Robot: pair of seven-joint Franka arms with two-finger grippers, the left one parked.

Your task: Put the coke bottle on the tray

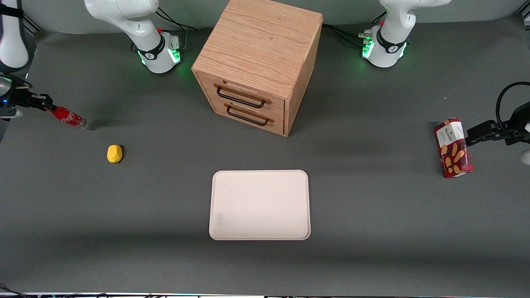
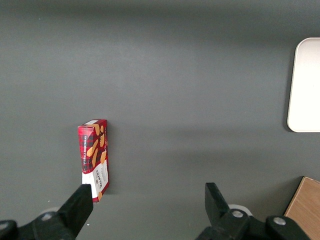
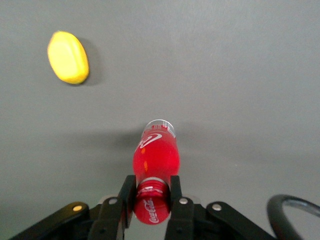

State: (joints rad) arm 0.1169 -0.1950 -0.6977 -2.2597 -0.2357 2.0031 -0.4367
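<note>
Bearing white Coca-Cola script, the slim red coke bottle hangs tilted near the counter's working-arm edge, its neck clamped by the gripper's fingers, well apart from the pale cream-pink tray.

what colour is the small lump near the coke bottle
Yellow, clearest in the right wrist view; the gripper holds the coke bottle nearby.

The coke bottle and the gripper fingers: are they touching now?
Touching. In the right wrist view the gripper has both fingers pressed against the neck of the coke bottle, with no gap.
</note>
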